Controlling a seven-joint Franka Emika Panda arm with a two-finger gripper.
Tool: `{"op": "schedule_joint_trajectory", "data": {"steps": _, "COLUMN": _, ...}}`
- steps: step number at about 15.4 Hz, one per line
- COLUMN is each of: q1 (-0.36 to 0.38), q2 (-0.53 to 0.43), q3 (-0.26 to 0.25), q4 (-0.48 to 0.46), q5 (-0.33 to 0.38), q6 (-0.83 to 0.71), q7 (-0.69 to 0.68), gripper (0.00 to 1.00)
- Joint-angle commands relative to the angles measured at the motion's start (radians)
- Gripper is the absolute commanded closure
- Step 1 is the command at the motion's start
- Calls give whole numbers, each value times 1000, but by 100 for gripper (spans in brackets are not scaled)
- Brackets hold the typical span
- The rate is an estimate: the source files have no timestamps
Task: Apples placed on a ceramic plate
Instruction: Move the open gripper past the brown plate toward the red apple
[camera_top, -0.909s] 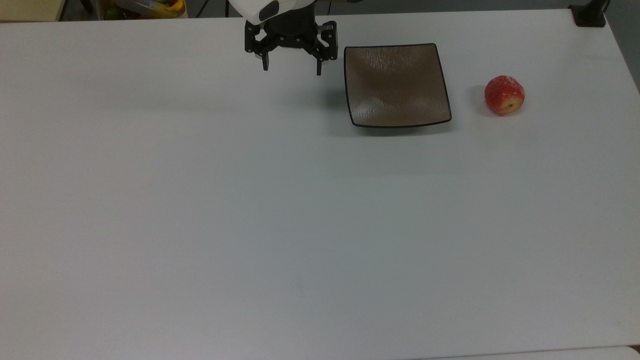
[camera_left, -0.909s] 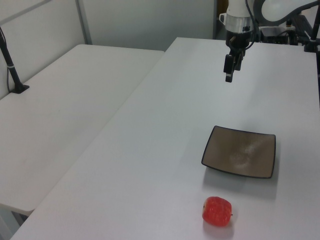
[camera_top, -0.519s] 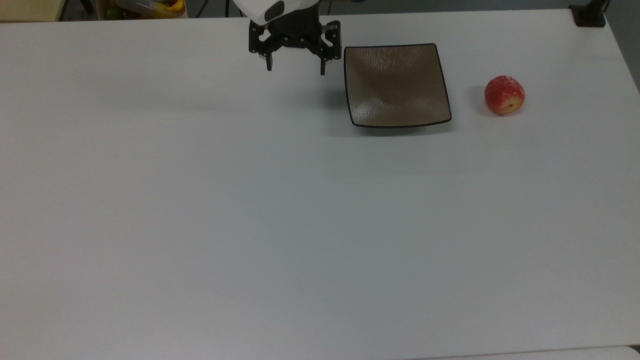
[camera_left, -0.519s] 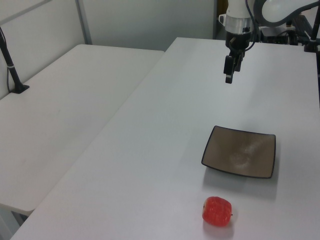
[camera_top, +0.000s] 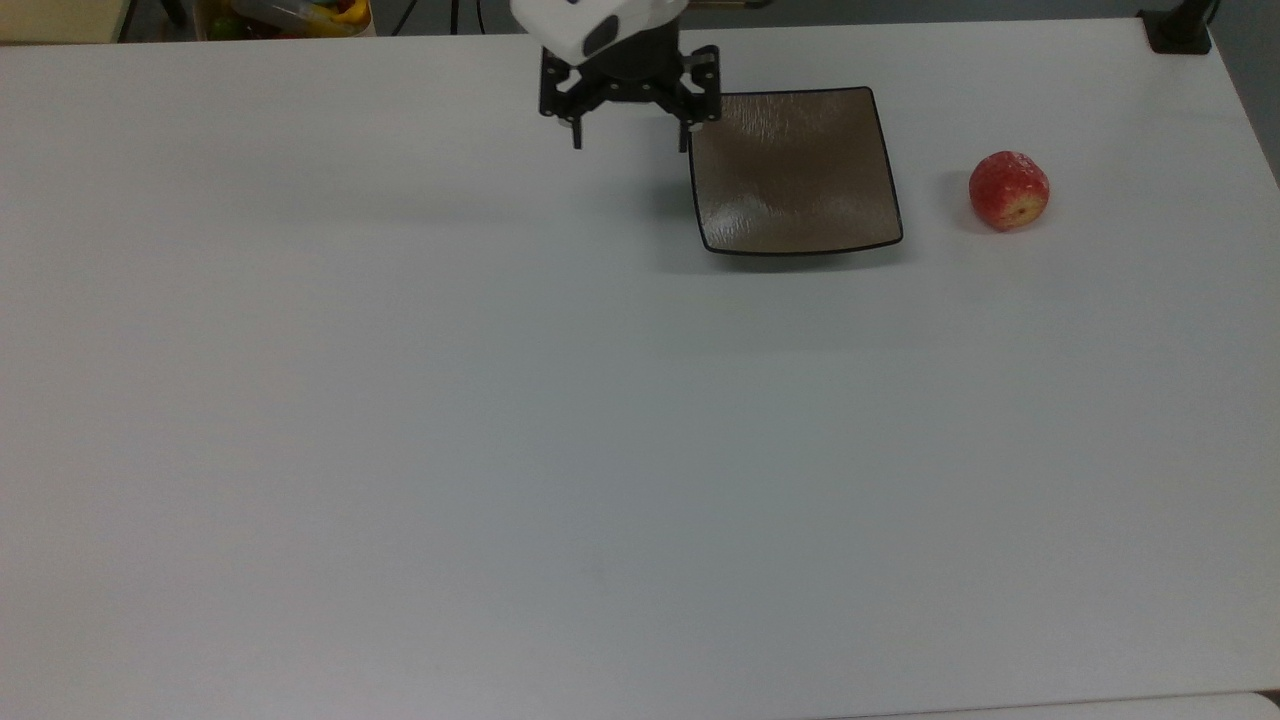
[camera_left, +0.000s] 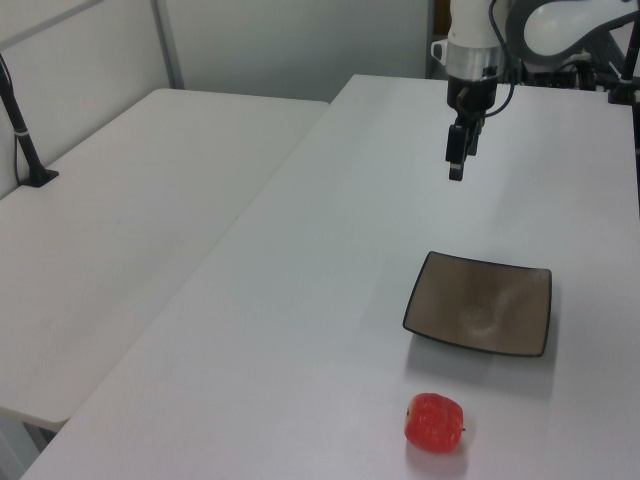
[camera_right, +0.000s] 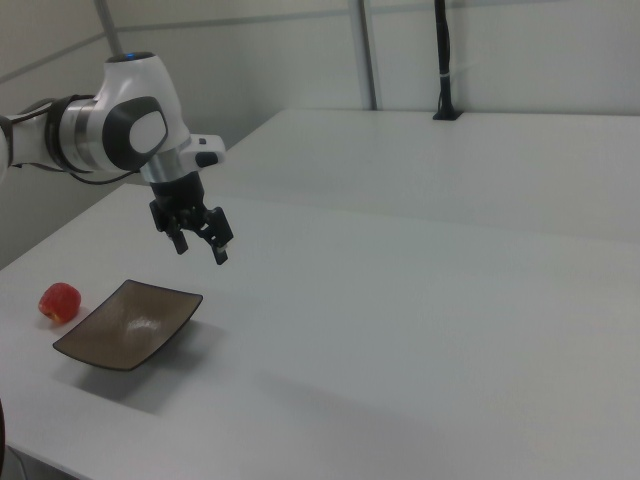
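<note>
One apple waits on the worktop, beyond the empty plate.
Open, empty end effector has shifted toward the plate's near edge.

One small round red apple with a yellowish patch lies on the white tabletop. One square brown-grey ceramic plate with a thin dark rim rests on the same surface; nothing lies in it. One white robot arm carries one black two-finger gripper, which has two fingers, set apart. Two white tabletops appear in the left view: the one bearing the apple and plate, and a second white tabletop beside it. One black post on a base stands on that second surface. One bin of mixed coloured items sits beyond the far edge in the top view; its contents cannot be counted.
</note>
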Motion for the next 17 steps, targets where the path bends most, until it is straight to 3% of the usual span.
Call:
{"op": "schedule_joint_trajectory", "data": {"steps": 1, "q1": 12, "q2": 36, "q3": 73, "q4": 29, "q5": 41, "q6": 24, "q7": 39, "gripper": 0}}
{"op": "schedule_joint_trajectory", "data": {"steps": 2, "q1": 12, "q2": 49, "q3": 124, "q4": 47, "q5": 41, "q6": 24, "q7": 83, "gripper": 0}}
{"op": "schedule_joint_trajectory", "data": {"steps": 4, "q1": 37, "q2": 70, "q3": 166, "q4": 73, "q5": 41, "q6": 24, "q7": 131, "gripper": 0}}
{"op": "schedule_joint_trajectory", "data": {"steps": 12, "q1": 271, "q2": 245, "q3": 167, "q4": 250, "q5": 12, "q6": 27, "q7": 290, "gripper": 0}}
{"op": "schedule_joint_trajectory", "data": {"steps": 17, "q1": 389, "q2": 311, "q3": 167, "q4": 255, "q5": -47, "q6": 116, "q7": 381, "gripper": 0}}
